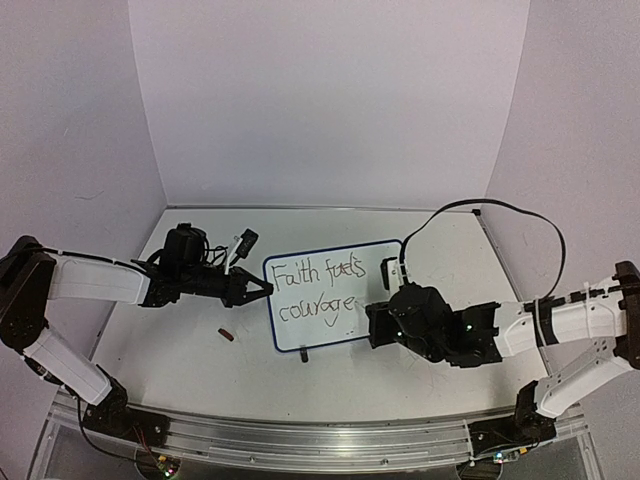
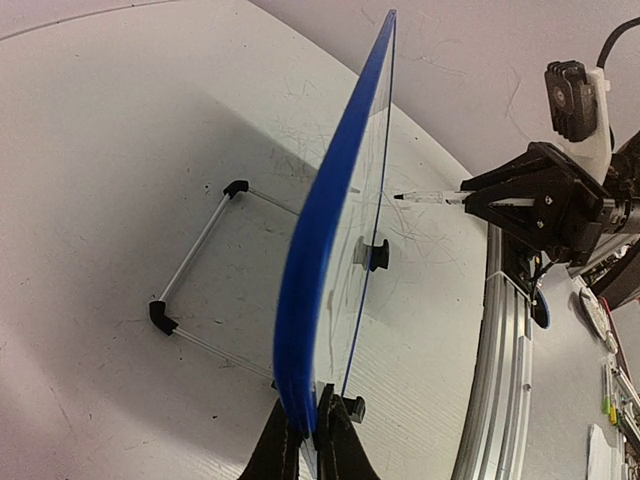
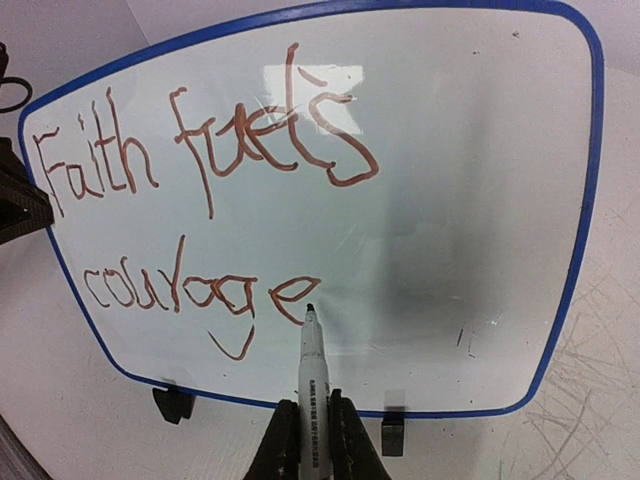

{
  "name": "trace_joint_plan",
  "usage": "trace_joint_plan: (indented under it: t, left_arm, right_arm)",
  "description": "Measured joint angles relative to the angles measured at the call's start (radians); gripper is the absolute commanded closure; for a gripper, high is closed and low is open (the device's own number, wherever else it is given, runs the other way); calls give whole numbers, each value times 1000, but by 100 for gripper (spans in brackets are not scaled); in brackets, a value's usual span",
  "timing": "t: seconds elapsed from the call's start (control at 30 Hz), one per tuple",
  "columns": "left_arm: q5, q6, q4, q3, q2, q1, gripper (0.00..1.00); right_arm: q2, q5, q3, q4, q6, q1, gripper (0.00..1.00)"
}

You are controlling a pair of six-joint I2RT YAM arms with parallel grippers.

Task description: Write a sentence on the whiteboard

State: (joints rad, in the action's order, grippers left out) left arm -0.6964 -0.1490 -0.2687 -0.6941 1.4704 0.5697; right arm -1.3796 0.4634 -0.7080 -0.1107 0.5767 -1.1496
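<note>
The whiteboard (image 1: 318,335), white with a blue rim, stands tilted on its black feet at mid table. On it the sentence (image 1: 320,285) reads "Faith fuels courage" in two lines of red-brown strokes (image 3: 200,150). My left gripper (image 1: 262,290) is shut on the whiteboard's left edge; the left wrist view shows the fingers (image 2: 315,430) pinching the blue rim (image 2: 320,250). My right gripper (image 1: 372,322) is shut on a white marker (image 3: 312,370). Its dark tip sits at the board just right of the last "e". I cannot tell whether it touches.
A small red-brown cap (image 1: 227,335) lies on the table left of the board. A wire stand (image 2: 190,255) props the board from behind. An aluminium rail (image 1: 320,440) runs along the near edge. A black cable (image 1: 500,210) arcs above the right arm.
</note>
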Motion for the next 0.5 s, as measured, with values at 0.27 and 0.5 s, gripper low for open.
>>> trace_joint_plan:
  t: [0.27, 0.5]
  left_arm:
    - [0, 0, 0, 0, 0, 1, 100]
    - [0, 0, 0, 0, 0, 1, 100]
  right_arm:
    - [-18, 4, 4, -2, 5, 0, 100]
    - [-46, 32, 4, -1, 25, 5, 100]
